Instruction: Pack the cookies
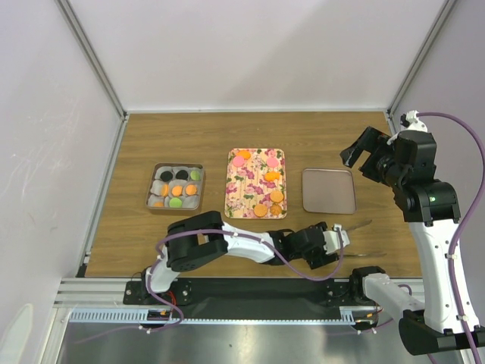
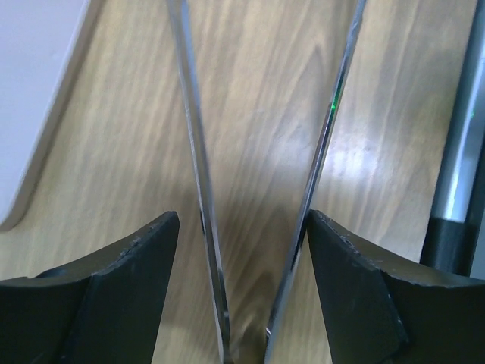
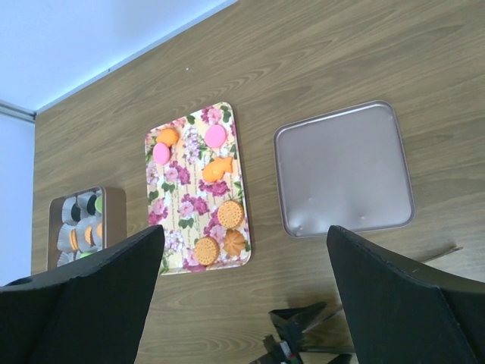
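Plain wood tabletop sitting inside a pale-walled booth

The brown wooden table (image 1: pixel 189 136) is stretching out under and ahead of both sets of jaws. Far beyond the right gripper (image 3: pixel 244 231) jaws, a pale wall (image 3: pixel 91 38) is meeting the table's back edge. Silver frame posts (image 1: pixel 91 57) are rising in the corners, well past the jaws. Just ahead of the left gripper (image 2: pixel 242 220) jaws, soft light is glaring off the grain a bit to the right.
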Motion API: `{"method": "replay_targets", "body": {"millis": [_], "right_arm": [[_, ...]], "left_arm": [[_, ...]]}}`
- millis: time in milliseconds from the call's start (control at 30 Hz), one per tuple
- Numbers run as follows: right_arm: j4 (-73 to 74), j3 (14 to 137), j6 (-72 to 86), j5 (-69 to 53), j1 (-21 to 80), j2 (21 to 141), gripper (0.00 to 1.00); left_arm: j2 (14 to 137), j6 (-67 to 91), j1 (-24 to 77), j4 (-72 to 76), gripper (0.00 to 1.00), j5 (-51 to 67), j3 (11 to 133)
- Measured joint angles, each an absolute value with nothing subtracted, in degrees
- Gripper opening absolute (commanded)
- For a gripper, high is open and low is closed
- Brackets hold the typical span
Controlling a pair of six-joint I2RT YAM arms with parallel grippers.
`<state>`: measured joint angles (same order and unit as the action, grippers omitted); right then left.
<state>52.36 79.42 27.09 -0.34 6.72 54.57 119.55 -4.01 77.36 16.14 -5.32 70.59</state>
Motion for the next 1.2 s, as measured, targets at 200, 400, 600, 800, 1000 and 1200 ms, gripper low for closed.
{"method": "replay_targets", "body": {"millis": [200,400,600,800,1000,1200], "right_arm": [[52.31,79.42,26.96,1.15,6.61,54.57,0.96],[51.96,78.98,26.92,2.15,6.50,54.59,0.96],[50.59,75.26,26.94,2.61,5.30,55.59,0.96],[46.41,70.74,26.94,2.52,2.09,62.04,0.94],[40.80,66.70,26.59,0.10,-5.58,71.50,0.83],[37.34,65.36,25.69,0.64,-7.64,80.88,0.74]], "left_arm": [[114.87,-3.90,76.34,16.56,0.77,-5.32,69.10],[109.93,-2.46,75.77,19.44,0.77,-4.58,67.57],[103.42,1.74,75.61,19.97,0.77,-4.36,60.01],[89.69,9.56,74.85,14.24,0.77,-7.94,52.18],[76.12,19.18,73.38,0.23,0.77,-14.52,51.33],[64.71,27.00,63.72,-14.00,0.78,-12.78,49.71]]}}
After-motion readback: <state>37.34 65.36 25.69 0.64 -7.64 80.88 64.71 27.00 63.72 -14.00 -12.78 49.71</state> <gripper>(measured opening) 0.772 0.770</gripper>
